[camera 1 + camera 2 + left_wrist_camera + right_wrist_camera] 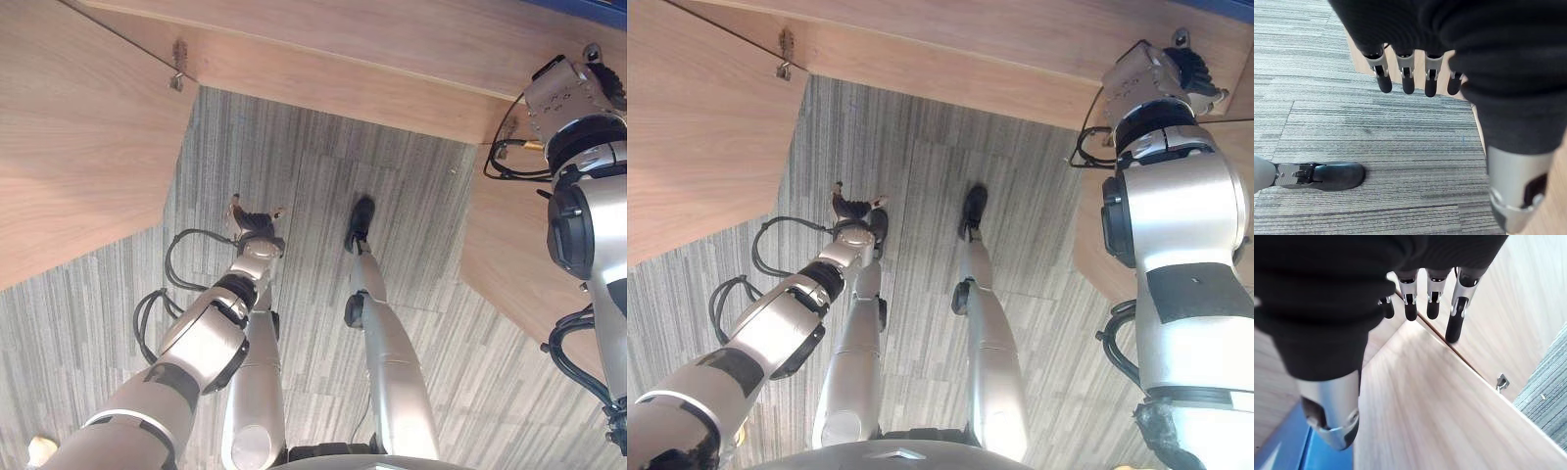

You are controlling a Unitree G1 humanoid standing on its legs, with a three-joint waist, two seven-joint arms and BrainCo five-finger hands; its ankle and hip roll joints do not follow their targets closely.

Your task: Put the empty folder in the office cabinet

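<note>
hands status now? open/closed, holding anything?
Left hand: open, empty, hanging above the carpet.
Right hand: open, empty, raised by the cabinet.

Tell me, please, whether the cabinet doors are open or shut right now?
Open. The left door and the right door both swing outward over the grey carpet, hinge hardware exposed at the cabinet's edge.

The left hand hangs over a grey striped carpet floor, its dark ribbed cover wide across the frame. A row of silver, dark-tipped fingers points straight out and relaxed, holding nothing. The thumb stands apart from them, silver with a dark patch. Just past the fingertips a light wood panel stands on the carpet, its pale edge running on beside the thumb.
</note>
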